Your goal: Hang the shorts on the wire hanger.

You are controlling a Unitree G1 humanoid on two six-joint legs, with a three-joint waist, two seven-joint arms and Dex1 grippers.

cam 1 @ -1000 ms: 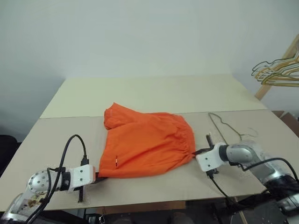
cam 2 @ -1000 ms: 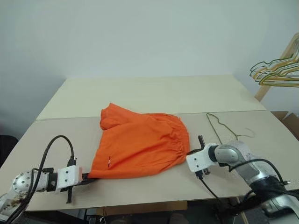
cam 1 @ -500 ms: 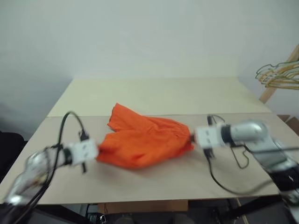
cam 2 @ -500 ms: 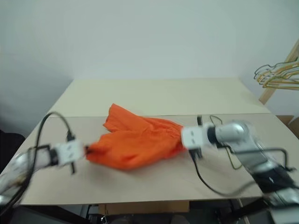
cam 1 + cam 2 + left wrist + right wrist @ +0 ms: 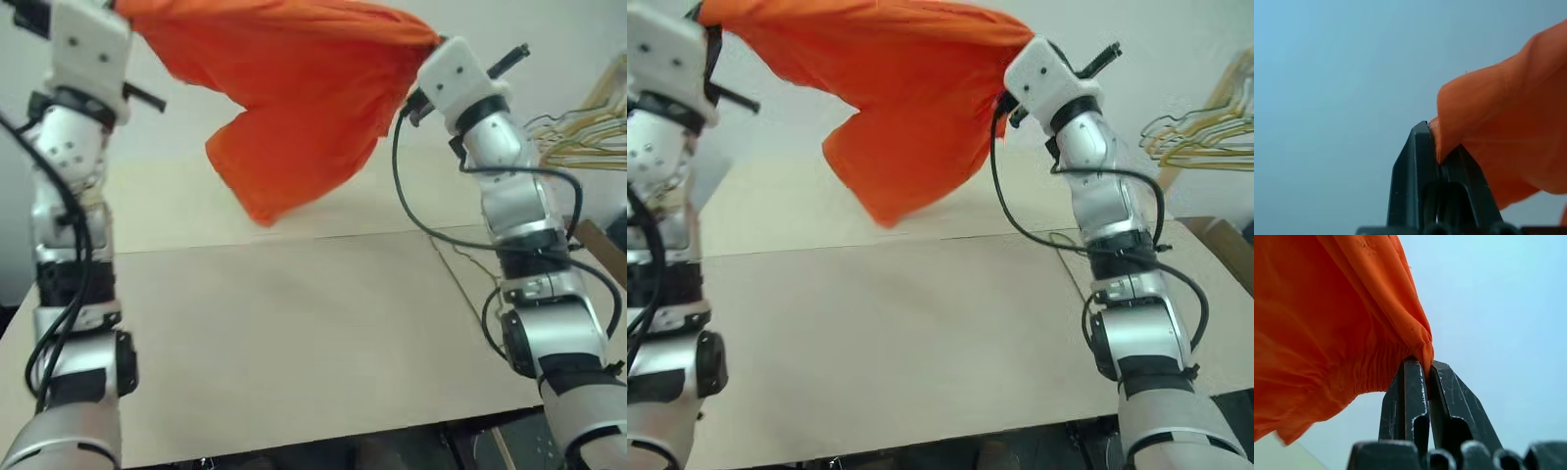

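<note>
Both arms have swung up from table level, and the shorts (image 5: 294, 88) have left the table (image 5: 294, 333), now hanging stretched in the air above its far half. Left gripper (image 5: 1436, 147) raised high, forearm near vertical, fingers clamped on one corner of the fabric. Right gripper (image 5: 1425, 369) raised likewise, arm bent at the elbow, fingers pinched shut on the gathered waistband. Wire hanger (image 5: 460, 269) lies on the table just beside the right arm. Bunch of hangers (image 5: 578, 137) off beyond the table's right edge. No readable writing.
</note>
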